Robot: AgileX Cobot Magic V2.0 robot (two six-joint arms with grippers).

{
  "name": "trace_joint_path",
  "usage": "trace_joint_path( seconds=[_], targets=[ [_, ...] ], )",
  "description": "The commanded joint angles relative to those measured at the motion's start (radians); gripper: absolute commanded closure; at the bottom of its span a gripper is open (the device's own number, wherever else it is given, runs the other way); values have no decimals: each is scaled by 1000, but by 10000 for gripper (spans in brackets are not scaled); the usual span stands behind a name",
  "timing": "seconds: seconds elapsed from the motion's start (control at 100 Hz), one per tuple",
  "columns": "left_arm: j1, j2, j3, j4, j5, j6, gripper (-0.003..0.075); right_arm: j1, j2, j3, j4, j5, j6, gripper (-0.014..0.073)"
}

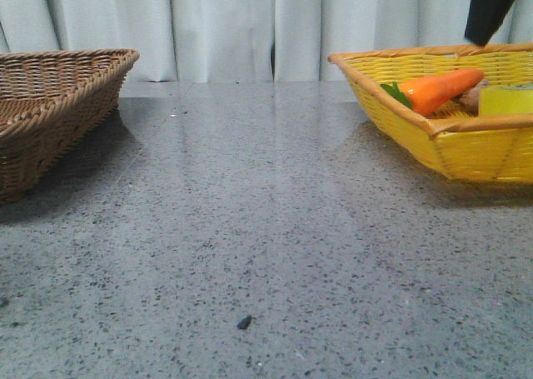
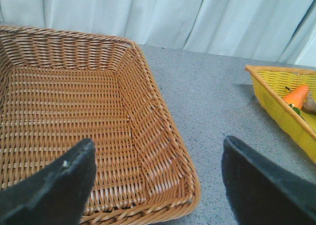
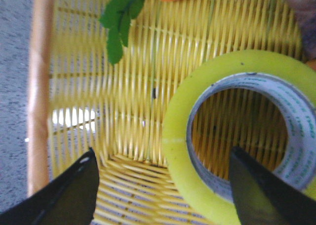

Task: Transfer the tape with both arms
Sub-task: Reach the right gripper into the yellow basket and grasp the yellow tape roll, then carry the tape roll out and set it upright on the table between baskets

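Observation:
The yellow tape (image 3: 232, 64) lies flat in the yellow basket (image 3: 39, 86), its white core with green print facing up. In the front view the tape (image 1: 505, 101) sits at the basket's right side, behind the rim. My right gripper (image 3: 163, 160) is open just above it. One finger (image 3: 261, 195) is over the roll's hole and the other finger (image 3: 69, 195) is outside the roll, so the jaws straddle the roll's near wall. My left gripper (image 2: 158, 156) is open and empty above the near corner of the brown wicker basket (image 2: 163, 131).
An orange toy carrot (image 1: 441, 89) with green leaves (image 3: 121, 17) lies in the yellow basket (image 1: 433, 137) beside the tape. The brown basket (image 1: 50, 112) stands at the table's left. The right arm's dark end (image 1: 491, 8) hangs over the yellow basket. A small dark speck (image 1: 244, 321) lies on the grey table.

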Motion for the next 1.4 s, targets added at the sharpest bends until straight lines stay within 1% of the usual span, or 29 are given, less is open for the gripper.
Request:
trace_joint_path(
  seconds=[0.0,0.11,0.18,0.25,0.29,0.3,0.32,0.35,0.36,0.41,0.55,0.67,0.77,0.85,0.93,1.0,1.1,1.17,1.24,1.32,1.39],
  targets=[
    [-8,14,-35,-29,-60,-1,230,1,7,-36,-2,7,0,127],
    [-8,14,-35,-29,-60,-1,230,1,56,-36,-2,7,0,134],
    [-8,14,-35,-29,-60,-1,230,1,78,-36,-2,-3,0,190],
    [-8,14,-35,-29,-60,-1,230,1,92,-36,-2,-10,0,327],
    [-8,14,-35,-29,-60,-1,230,1,99,-36,-2,-11,0,449],
    [-8,14,-35,-29,-60,-1,230,1,99,-36,-2,-11,0,494],
    [-8,14,-35,-29,-60,-1,230,1,99,-36,-4,-13,-2,541],
    [-8,14,-35,-29,-60,-1,230,1,101,-36,-5,-12,-16,660],
    [-8,14,-35,-29,-60,-1,230,1,101,-36,-7,-12,-18,669],
    [-8,14,-35,-29,-60,-1,230,1,101,-38,-17,-6,-21,649],
    [-8,14,-35,-29,-60,-1,230,1,80,-112,-50,49,-21,650],
    [-8,14,-35,-29,-60,-1,230,9,28,-276,-50,76,-4,650],
    [-8,14,-35,-38,-68,-1,230,50,-6,-428,-50,73,-4,650],
    [-8,14,-35,-55,-86,-1,230,110,-3,-537,-45,55,11,650],
    [-8,14,-35,-66,-108,-1,230,186,16,-617,13,8,11,650],
    [-8,14,-35,-66,-126,-1,230,273,43,-641,65,-40,11,650],
    [-8,14,-35,-66,-138,-1,230,419,114,-641,65,-82,11,650],
    [-8,14,-35,-66,-138,-1,230,500,184,-641,37,-82,9,650],
    [-8,14,-35,-66,-138,-1,230,560,263,-641,-34,-78,9,650],
    [-8,14,-35,-66,-136,-1,230,595,347,-641,-139,-56,11,650],
    [-8,14,-35,-66,-136,-1,230,598,410,-641,-181,-30,26,650]
  ],
)
